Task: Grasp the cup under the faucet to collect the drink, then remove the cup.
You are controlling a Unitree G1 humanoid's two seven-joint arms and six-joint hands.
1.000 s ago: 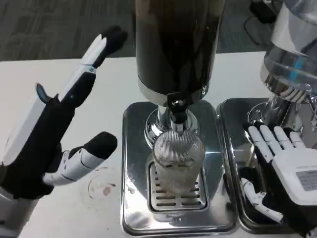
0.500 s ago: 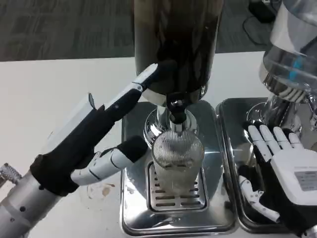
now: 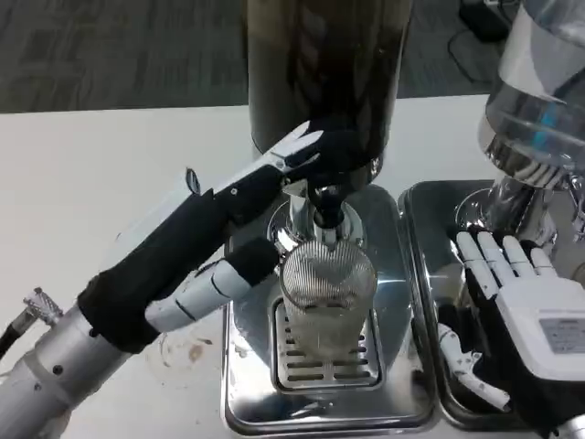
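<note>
Setting: office or lab-type room, arranged as a drinks station. Grey patterned carpet [image 3: 119, 46] across the top of the frame; dark cables [image 3: 480, 18] on it, upper right. White worktop [image 3: 91, 174] carries two drink dispensers [image 3: 324, 82] on steel drip trays [image 3: 247, 274], centre and right edge.

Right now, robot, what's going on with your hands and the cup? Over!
Left hand open, fingers at tap above cup, not gripping. Right hand open, resting on right-side tray. Cup upright under faucet. Nothing in the way.
</note>
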